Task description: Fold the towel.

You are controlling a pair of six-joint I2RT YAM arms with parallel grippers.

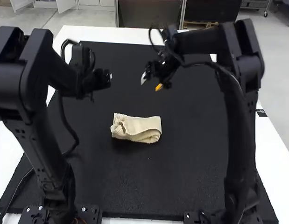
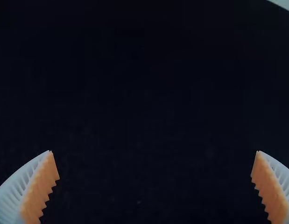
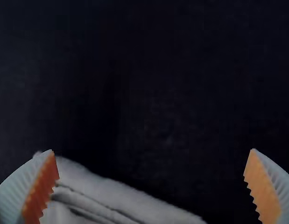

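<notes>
Towel lies as a compact folded bundle at mid-frame, both grippers' fingers wide apart

In the high view the cream towel rests on the black mat, just left of the centre of the frame. It is folded into a short, thick strip running from left to right. Several layers are stacked in it: a fold curls at its left end, and a curved upper layer sweeps toward its right end, with layered edges along the lower side.

The left arm rises along the left side of the frame, and its left gripper is above and to the left of the towel, apart from it. The left wrist view shows the left gripper with its white ribbed fingers and orange pads spread well apart over the dark mat.

The right arm stands at the right of the frame and bends across its upper part. The right gripper is above the towel in the frame, apart from it. In the right wrist view the right gripper has its fingers well apart too, and the towel's stacked folds show partly behind one finger.

The white table borders the mat.
</notes>
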